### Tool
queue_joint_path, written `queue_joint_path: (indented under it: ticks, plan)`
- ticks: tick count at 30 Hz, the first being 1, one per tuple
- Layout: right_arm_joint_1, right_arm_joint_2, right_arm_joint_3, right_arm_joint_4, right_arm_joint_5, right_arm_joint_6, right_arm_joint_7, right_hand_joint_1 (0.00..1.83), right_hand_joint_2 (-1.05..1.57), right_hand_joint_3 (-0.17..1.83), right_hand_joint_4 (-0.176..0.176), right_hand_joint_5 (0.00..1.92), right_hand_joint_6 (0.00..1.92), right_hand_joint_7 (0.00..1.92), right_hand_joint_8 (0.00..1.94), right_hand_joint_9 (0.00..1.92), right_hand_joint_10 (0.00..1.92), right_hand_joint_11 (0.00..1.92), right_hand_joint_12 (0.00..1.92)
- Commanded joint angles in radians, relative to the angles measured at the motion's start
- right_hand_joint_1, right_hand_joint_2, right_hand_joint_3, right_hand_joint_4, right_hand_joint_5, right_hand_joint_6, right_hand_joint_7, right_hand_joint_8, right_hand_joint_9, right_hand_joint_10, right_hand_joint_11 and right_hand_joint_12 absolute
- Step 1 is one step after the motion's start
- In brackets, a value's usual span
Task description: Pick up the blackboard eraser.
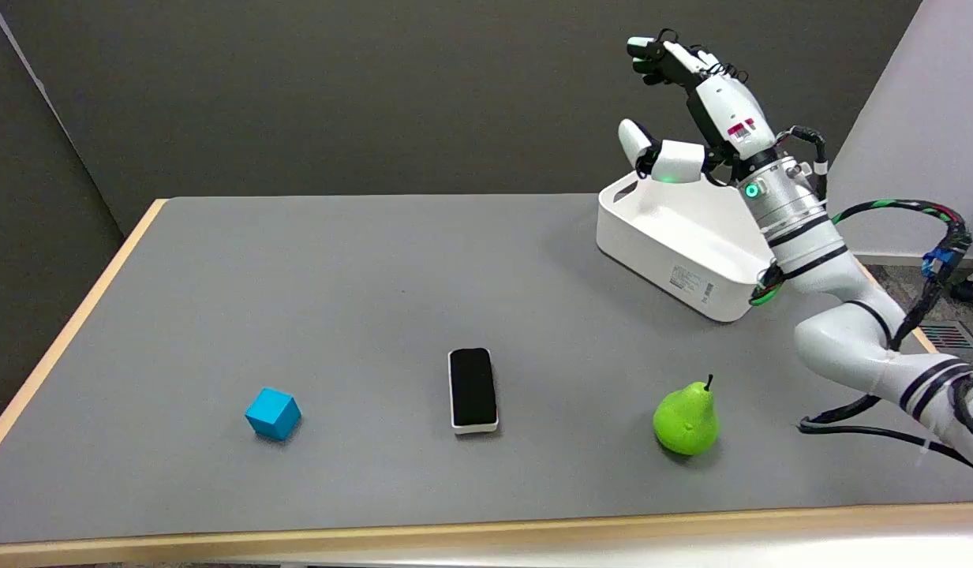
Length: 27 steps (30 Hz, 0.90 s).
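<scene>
Reaching stage: right hand empty, fingers spread, raised above white bin. Blackboard eraser lies well left of bin; best gripped across its narrow sides.

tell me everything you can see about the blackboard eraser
The blackboard eraser is a small rounded-corner rectangular block with a black, felt-like top face and a white base showing at its near edge. It lies flat on the grey table, long side running away from the camera, between a blue cube and a green pear, touching neither. Nothing holds it.

Blackboard eraser, black felt up, white base, flat on table, near front edge, untouched
</scene>
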Motion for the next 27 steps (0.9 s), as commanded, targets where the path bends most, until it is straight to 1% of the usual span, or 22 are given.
queue_joint_path:
  ticks: [1,5,9,13,15,17,21,24,26,27]
  plan:
    - [-0.09,0.063,0.075,0.058,-0.19,-0.013,-0.065,0.46,0.66,0.97,0.028,0.21,0.46,0.37,0.46,0.33,0.85,0.12,1.25]
    - [-0.152,0.076,0.097,0.112,-0.194,-0.015,0.016,0.45,0.65,0.97,0.031,0.21,0.46,0.37,0.46,0.33,0.84,0.12,1.24]
    - [-0.195,0.09,0.116,0.172,-0.189,-0.053,0.012,0.44,0.64,0.97,0.035,0.21,0.46,0.37,0.45,0.33,0.84,0.12,1.24]
    - [-0.212,0.093,0.102,0.249,-0.195,-0.175,0.008,0.43,0.64,0.96,0.026,0.21,0.46,0.37,0.46,0.33,0.85,0.12,1.25]
    - [-0.213,0.088,0.081,0.285,-0.196,-0.234,0.0,0.43,0.63,0.95,0.016,0.22,0.47,0.37,0.47,0.33,0.87,0.12,1.27]
    - [-0.211,0.07,0.053,0.335,-0.187,-0.292,-0.036,0.42,0.63,0.95,0.013,0.22,0.47,0.37,0.47,0.33,0.87,0.12,1.27]
    - [-0.211,-0.019,0.043,0.433,-0.194,-0.454,-0.129,0.42,0.63,0.95,0.005,0.22,0.47,0.37,0.47,0.32,0.88,0.11,1.26]
    - [-0.215,-0.067,0.022,0.482,-0.185,-0.558,-0.222,0.42,0.62,0.94,0.001,0.22,0.47,0.36,0.48,0.31,0.88,0.11,1.26]
    - [-0.225,-0.074,0.009,0.505,-0.18,-0.607,-0.269,0.41,0.62,0.94,0.0,0.22,0.47,0.36,0.47,0.31,0.88,0.11,1.26]
    - [-0.232,-0.074,-0.003,0.524,-0.169,-0.638,-0.293,0.42,0.62,0.9,0.0,0.22,0.45,0.36,0.45,0.29,0.87,0.09,1.26]
